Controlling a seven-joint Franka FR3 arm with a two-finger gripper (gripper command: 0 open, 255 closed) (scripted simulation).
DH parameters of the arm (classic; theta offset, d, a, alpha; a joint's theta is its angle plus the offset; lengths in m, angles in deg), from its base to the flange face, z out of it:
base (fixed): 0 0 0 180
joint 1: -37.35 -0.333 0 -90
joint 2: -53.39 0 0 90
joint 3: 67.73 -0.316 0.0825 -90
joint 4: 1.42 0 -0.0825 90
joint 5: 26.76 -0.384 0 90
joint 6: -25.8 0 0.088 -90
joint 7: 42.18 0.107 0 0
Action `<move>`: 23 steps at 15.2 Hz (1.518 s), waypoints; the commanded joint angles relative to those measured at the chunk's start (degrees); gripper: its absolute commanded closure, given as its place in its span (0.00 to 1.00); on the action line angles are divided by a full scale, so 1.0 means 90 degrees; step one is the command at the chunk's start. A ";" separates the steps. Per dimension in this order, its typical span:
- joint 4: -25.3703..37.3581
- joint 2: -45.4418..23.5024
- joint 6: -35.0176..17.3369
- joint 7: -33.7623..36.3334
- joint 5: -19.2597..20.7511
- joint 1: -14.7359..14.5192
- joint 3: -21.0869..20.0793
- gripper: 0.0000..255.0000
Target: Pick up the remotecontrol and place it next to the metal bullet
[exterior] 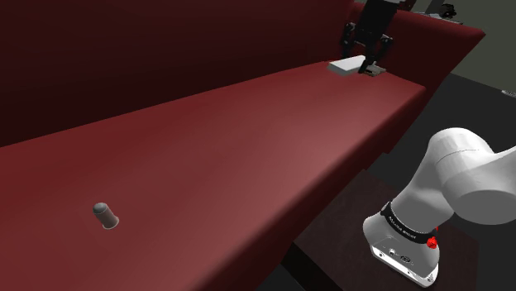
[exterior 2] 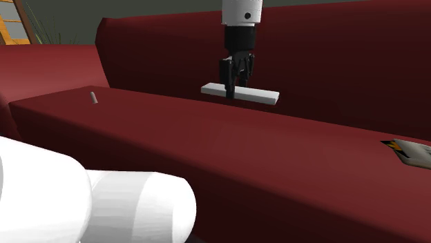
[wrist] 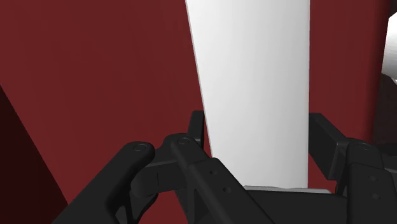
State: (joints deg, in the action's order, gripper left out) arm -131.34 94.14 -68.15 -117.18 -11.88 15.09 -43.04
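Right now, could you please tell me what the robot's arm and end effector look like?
The arm has rounded white links; a black band with white lettering rings it low down, with a small red mark beside it. The end effector is all black, with two fingers on pinned linkages.

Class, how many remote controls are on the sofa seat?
1. The white remote control is at the far end of the sofa seat in the shoulder view, clasped by the gripper. A flat object at the second exterior view's right edge is unidentifiable.
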 commanded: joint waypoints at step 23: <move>0.1623 -0.2546 -0.0660 0.3013 -0.1498 -0.1343 -0.2286 1.00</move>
State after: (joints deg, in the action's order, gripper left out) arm -118.42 73.05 -73.95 -91.06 -25.03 3.44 -62.96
